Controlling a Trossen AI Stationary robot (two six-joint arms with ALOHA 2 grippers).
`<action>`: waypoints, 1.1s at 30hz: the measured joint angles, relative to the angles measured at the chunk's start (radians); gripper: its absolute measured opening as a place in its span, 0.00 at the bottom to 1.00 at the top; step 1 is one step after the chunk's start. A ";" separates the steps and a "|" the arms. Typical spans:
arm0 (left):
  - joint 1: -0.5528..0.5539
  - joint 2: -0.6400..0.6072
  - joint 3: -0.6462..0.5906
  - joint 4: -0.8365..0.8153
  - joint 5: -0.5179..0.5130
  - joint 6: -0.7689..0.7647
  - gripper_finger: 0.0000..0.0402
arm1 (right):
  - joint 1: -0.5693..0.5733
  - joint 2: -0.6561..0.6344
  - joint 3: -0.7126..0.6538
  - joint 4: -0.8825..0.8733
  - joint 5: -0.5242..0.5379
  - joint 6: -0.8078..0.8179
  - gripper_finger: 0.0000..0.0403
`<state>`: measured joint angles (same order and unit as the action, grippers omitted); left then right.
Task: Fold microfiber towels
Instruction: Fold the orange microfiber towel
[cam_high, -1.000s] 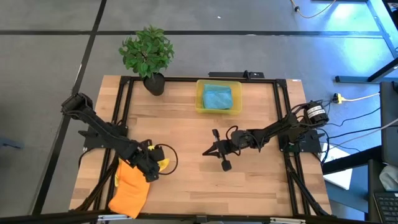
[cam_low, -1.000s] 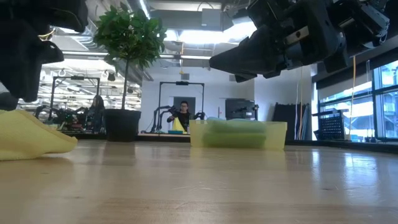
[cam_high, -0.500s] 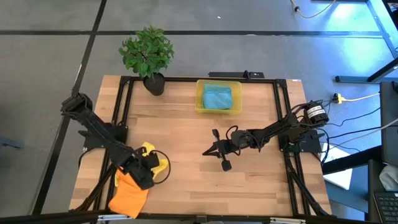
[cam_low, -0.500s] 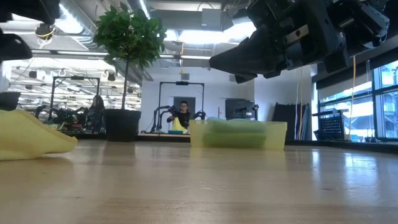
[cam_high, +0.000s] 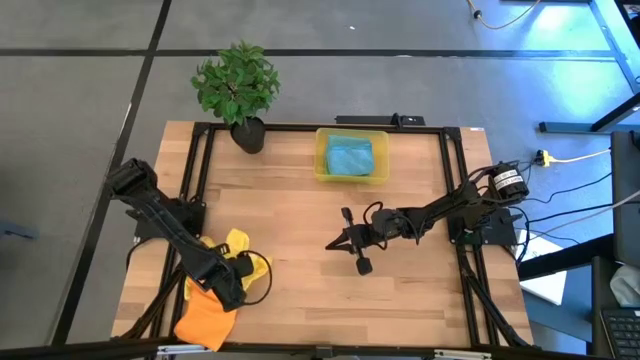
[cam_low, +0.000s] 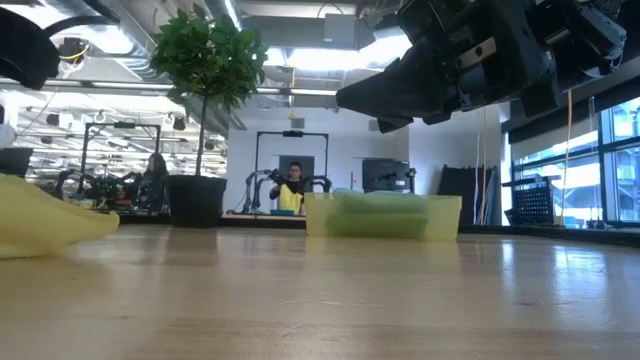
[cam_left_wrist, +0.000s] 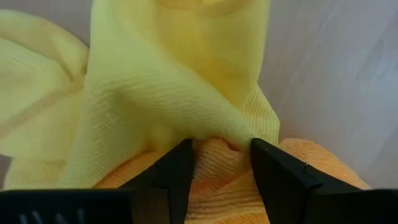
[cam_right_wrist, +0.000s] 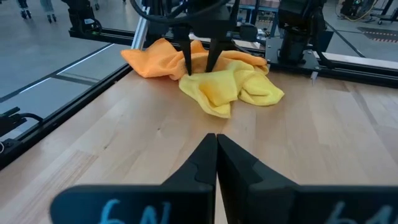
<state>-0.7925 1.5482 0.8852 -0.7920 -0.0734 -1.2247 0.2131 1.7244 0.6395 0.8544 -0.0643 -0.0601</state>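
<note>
The left gripper (cam_high: 232, 290) has slid back, open, onto the orange towel (cam_high: 204, 312); the yellow towel (cam_high: 238, 250) lies just ahead, near the table's (cam_high: 400, 290) left edge.

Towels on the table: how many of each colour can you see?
Yellow towel: 1
Orange towel: 1
Teal-blue towel, lying in the yellow bin: 1
Total: 3 towels. More may hide under the top one in the bin; that cannot be told.

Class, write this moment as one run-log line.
left tool: open over yellow towel and orange towel | right tool: shut, mid-table | teal towel: in bin
</note>
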 joint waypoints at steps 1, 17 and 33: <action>0.000 0.002 0.000 0.003 0.005 0.000 0.39 | 0.000 0.000 0.000 0.000 0.000 0.000 0.03; 0.059 -0.049 0.082 -0.172 0.152 0.004 0.39 | 0.000 0.000 0.000 0.002 0.000 -0.010 0.03; -0.138 -0.063 0.093 -0.132 -0.177 -0.215 0.39 | 0.003 0.000 0.000 0.002 -0.005 0.004 0.03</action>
<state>-0.9309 1.4851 0.9784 -0.9237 -0.2500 -1.4397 0.2156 1.7241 0.6395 0.8566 -0.0693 -0.0559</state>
